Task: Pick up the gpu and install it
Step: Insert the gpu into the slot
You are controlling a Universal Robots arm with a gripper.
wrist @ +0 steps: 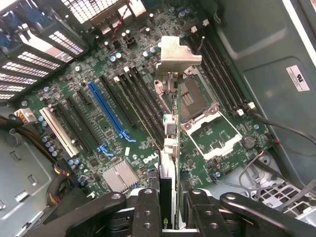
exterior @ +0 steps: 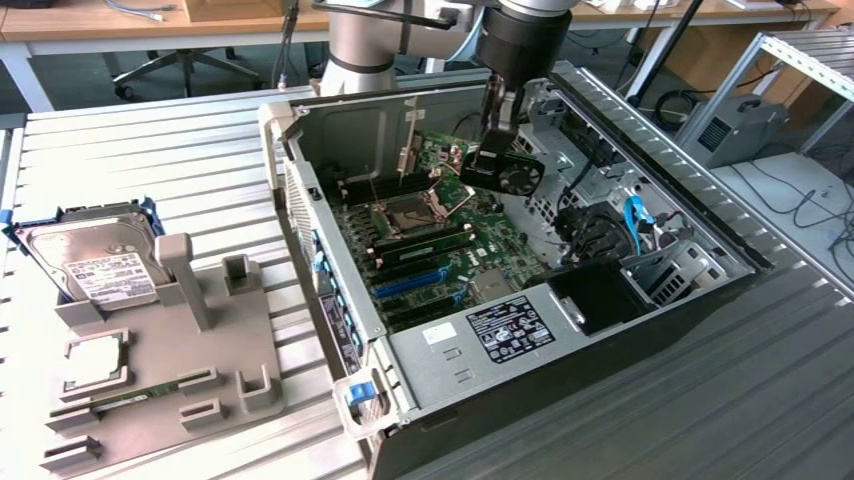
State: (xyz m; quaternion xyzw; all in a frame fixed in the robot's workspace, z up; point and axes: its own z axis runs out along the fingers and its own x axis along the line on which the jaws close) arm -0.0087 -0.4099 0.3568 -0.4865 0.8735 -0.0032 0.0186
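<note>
On the exterior view's left, a grey holder (exterior: 160,370) lies on the ribbed table (exterior: 147,160). A hard drive (exterior: 94,255) stands tilted in its far corner, and a narrow green memory stick (exterior: 127,393) lies in a slot nearer the camera. To the right of the holder lies an open computer case (exterior: 454,390), with its green motherboard (exterior: 427,250) exposed.

Over the far end of that board hangs the gpu (exterior: 505,170), its black round fan facing the camera. The gripper (exterior: 491,132) comes down from the arm (exterior: 360,40) and is clamped on the card's upper edge. Right of the card, a blue cable (exterior: 634,220) runs among the drive bays.

From the wrist view, the gripper (wrist: 170,202) pinches the gpu (wrist: 170,128) edge-on. Its silver bracket (wrist: 177,54) points away from the camera. The card sits above the board, between the long black slots (wrist: 131,98) and the open processor socket (wrist: 197,113). A blue slot (wrist: 106,111) and a white slot (wrist: 59,131) lie to the left of the long black ones.
</note>
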